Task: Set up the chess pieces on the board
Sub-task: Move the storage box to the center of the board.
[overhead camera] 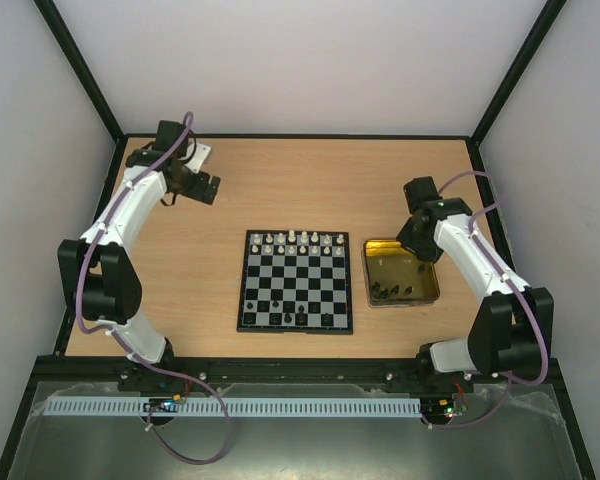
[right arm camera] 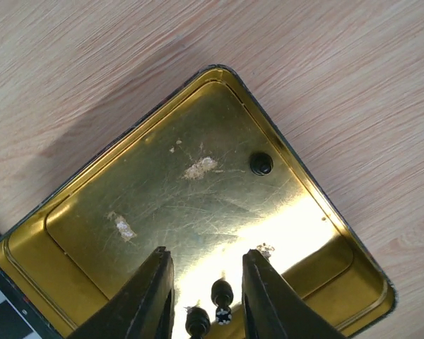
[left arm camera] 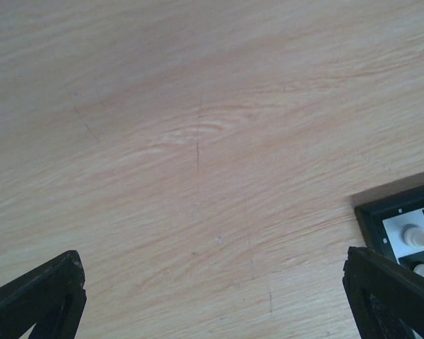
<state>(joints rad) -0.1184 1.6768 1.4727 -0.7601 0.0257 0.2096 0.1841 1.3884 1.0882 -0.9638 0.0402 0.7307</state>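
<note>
I see the board (overhead camera: pixel 295 282) at the middle of the counter (overhead camera: pixel 180 260), white pieces (overhead camera: pixel 292 240) lined along its far rows, a few black pieces (overhead camera: pixel 300 319) on the near row. Just to its right sits the gold tray (right arm camera: pixel 127 205) — more black pieces lie in it. My right gripper (right arm camera: pixel 206 253) hangs over the tray, jaws apart, straddling black pieces (right arm camera: pixel 221 291) without touching them. My left gripper (left arm camera: pixel 212 254) is spread wide over the counter — beside the board's corner.

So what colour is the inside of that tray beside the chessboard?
The tray is shiny gold inside, with pale scuffs; clearest in the right wrist view.
</note>
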